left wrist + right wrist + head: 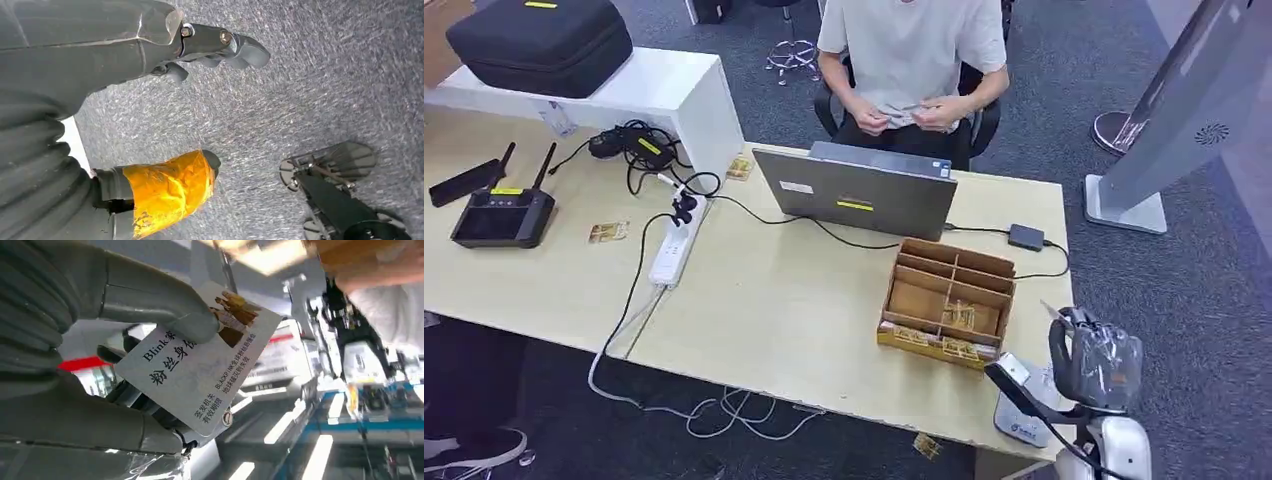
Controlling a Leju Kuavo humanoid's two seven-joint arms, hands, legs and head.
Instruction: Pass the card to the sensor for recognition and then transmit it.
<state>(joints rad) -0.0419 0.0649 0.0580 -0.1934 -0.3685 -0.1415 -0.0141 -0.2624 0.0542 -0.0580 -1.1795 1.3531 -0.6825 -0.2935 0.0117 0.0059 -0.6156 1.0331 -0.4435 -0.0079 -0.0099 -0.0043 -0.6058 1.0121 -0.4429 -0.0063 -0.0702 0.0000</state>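
One flat glossy card [200, 372] in right robot hand [150, 365].

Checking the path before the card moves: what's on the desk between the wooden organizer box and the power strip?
In the head view, bare desk separates the power strip from the wooden organizer box. A black cable runs farther back, near the laptop.
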